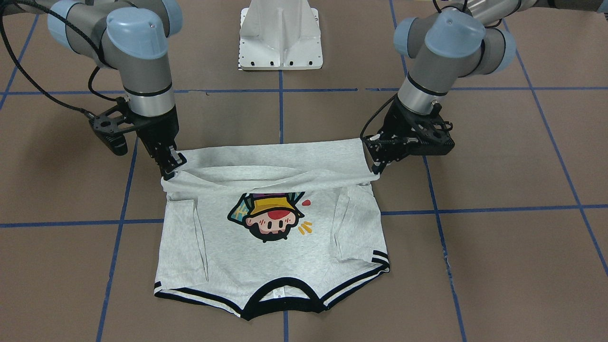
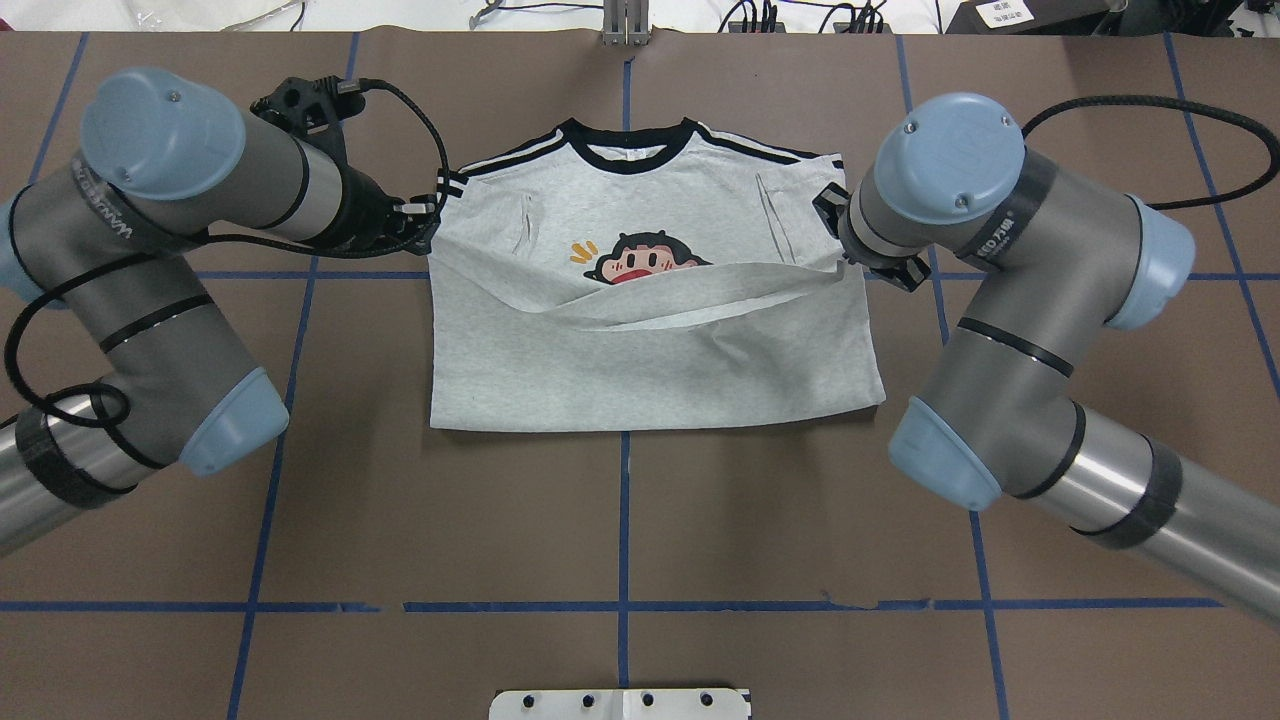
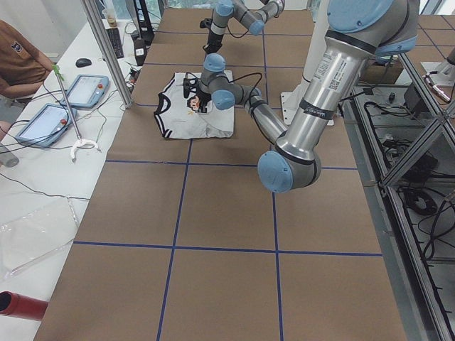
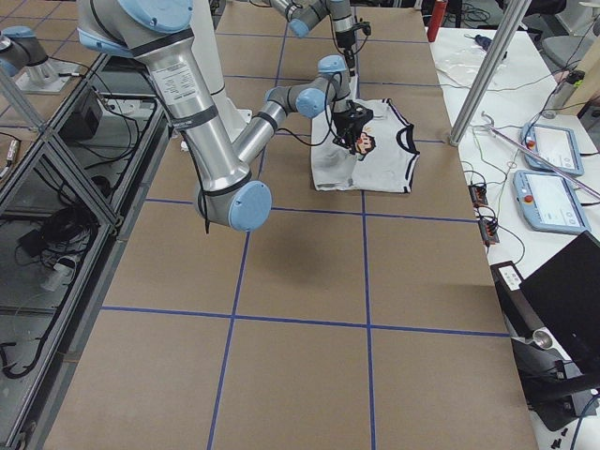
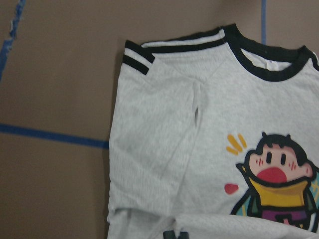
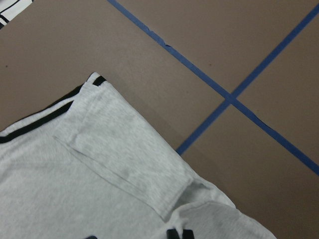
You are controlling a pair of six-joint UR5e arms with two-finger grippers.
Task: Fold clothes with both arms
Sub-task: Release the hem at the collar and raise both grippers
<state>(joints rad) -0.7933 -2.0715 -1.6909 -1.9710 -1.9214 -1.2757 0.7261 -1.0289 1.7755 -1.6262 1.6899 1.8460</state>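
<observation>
one t-shirt (image 1: 275, 247) lies print-up mid-table, collar away from the robot, its hem raised over the lower part of the print. two claws, left gripper (image 1: 378, 167) and right gripper (image 1: 170, 164), each pinch a hem corner. one white pedestal (image 1: 280, 38) stands behind, well apart. i see bare brown table (image 1: 498, 266) on every side.

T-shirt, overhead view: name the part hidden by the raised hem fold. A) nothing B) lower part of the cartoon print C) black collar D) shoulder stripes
B: the hem fold, held by the left gripper and right gripper, crosses the cartoon print on the T-shirt just below the mouth; the collar lies bare.
</observation>
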